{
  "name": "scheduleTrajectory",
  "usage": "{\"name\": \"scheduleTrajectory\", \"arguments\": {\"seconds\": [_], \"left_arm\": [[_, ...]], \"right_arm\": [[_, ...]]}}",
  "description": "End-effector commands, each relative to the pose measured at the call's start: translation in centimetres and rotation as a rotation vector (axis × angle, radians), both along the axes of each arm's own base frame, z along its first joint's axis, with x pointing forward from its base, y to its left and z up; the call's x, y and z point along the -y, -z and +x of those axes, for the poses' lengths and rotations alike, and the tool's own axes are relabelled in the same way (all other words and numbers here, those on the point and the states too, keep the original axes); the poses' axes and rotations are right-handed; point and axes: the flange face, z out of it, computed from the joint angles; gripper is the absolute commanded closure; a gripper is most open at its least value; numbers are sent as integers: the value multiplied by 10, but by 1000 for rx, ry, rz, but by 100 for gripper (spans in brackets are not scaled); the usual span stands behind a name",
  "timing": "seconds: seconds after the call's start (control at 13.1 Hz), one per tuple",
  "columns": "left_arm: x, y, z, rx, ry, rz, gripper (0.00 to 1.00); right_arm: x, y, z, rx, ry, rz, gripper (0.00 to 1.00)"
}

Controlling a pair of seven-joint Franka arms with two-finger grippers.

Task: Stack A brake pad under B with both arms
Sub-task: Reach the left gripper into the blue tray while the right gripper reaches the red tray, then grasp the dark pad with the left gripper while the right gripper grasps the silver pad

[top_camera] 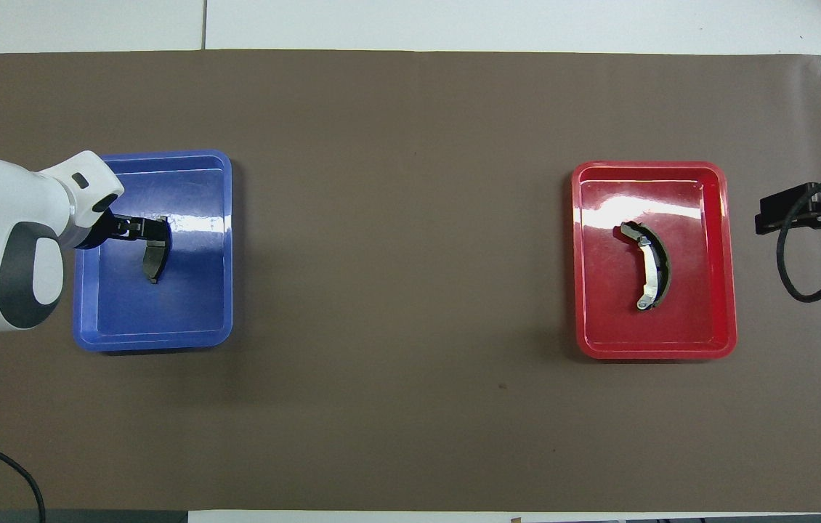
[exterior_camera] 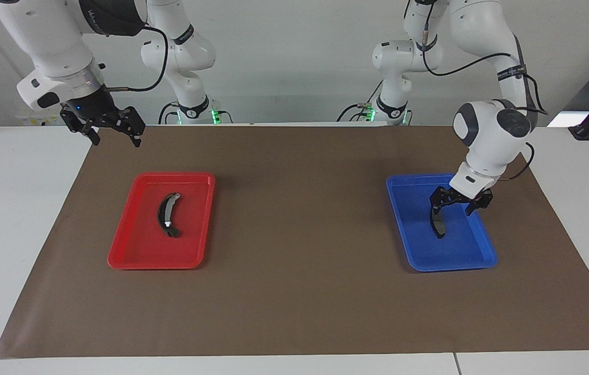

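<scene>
The A brake pad point(exterior_camera: 437, 223), short and dark grey, lies in the blue tray point(exterior_camera: 474, 255) toward the left arm's end of the table; it also shows in the overhead view point(top_camera: 154, 259). My left gripper point(exterior_camera: 453, 208) is above that tray, open, with one finger over the pad's end farther from the robots; in the overhead view it point(top_camera: 143, 229) is over that same end. B point(exterior_camera: 168, 214), the longer crescent with a silver band, lies in the red tray point(exterior_camera: 133, 258). My right gripper point(exterior_camera: 115, 136) is open and empty, raised over the mat's edge beside the red tray.
A brown mat point(exterior_camera: 299, 291) covers the white table and both trays stand on it. B point(top_camera: 649, 266) and the red tray point(top_camera: 723, 254) also show in the overhead view, with the right gripper point(top_camera: 774, 212) beside them. A black cable loops under the right wrist.
</scene>
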Motion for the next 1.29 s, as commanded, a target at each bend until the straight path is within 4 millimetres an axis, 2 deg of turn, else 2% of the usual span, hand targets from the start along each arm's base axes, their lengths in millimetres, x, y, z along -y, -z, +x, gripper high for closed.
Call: {"name": "scheduleTrajectory", "arguments": {"seconds": [0.0,0.15,0.23,0.38,0.53,0.61,0.68,0.76,0.84,0.99,1.22], "left_arm": [[-1,26,-20,17,20,9,1],[-3,40,-24,15,74,14,1],[0,52,-23,11,88,16,1],[2,72,-20,15,90,17,1],[9,72,-20,18,101,17,4],[9,72,-21,14,101,17,15],[9,72,-21,11,90,16,39],[9,70,-20,11,84,16,73],[8,66,-18,17,87,16,89],[8,59,-18,5,87,16,94],[10,20,-2,-44,83,17,94]], "right_arm": [[4,36,-21,55,-9,16,0],[0,80,-27,88,-19,20,0],[-3,98,-24,79,-22,32,0],[-5,149,-10,39,-101,50,0],[-5,191,-12,95,-176,44,0],[-4,213,-15,119,-196,38,1],[-4,233,-17,123,-208,35,1],[-4,247,-16,134,-216,31,1],[-4,256,-17,137,-226,28,1],[-4,276,-16,118,-275,26,1],[-4,296,-20,122,-272,22,1]]}}
